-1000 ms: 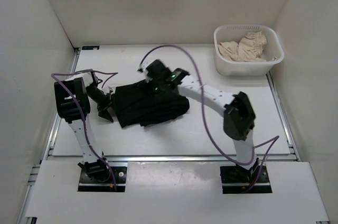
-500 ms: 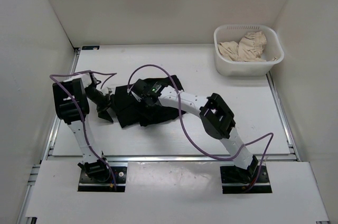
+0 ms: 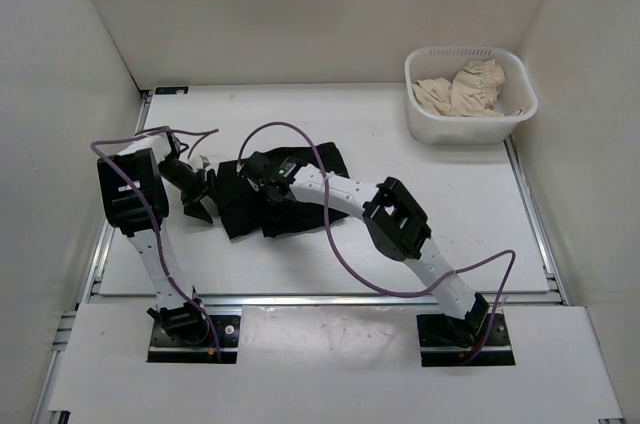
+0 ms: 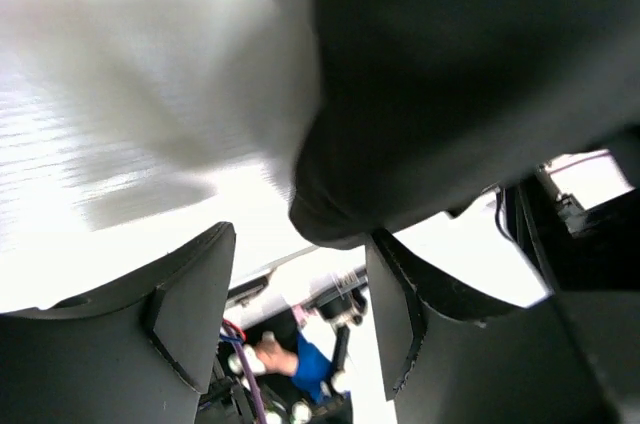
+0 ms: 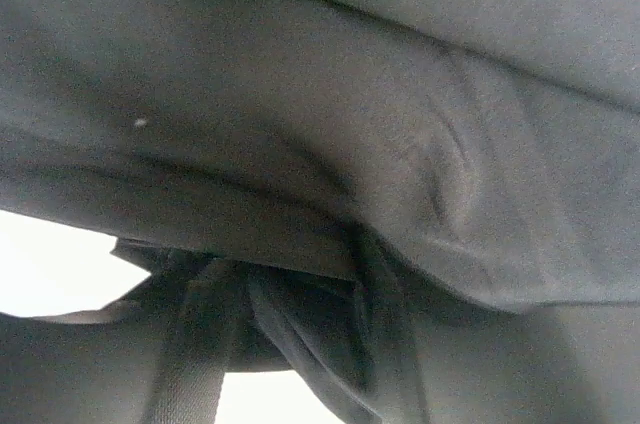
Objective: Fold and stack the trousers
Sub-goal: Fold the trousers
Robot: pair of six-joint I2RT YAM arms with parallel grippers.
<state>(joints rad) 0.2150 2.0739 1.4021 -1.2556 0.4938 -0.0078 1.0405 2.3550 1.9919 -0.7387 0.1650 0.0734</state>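
Note:
The black trousers lie bunched at the middle left of the table. My right gripper is low on their upper left part. The right wrist view is filled with black fabric that bunches into a pinched fold at the jaws, between the fingers. My left gripper is at the left edge of the trousers. In the left wrist view it is open, and a rounded edge of the black fabric hangs just beyond the gap, with nothing between the fingers.
A white basket stands at the back right and holds a beige cloth. White walls close in the table at the left, back and right. Purple cables loop over both arms.
My right gripper has come down onto the trousers. The left gripper has barely moved.

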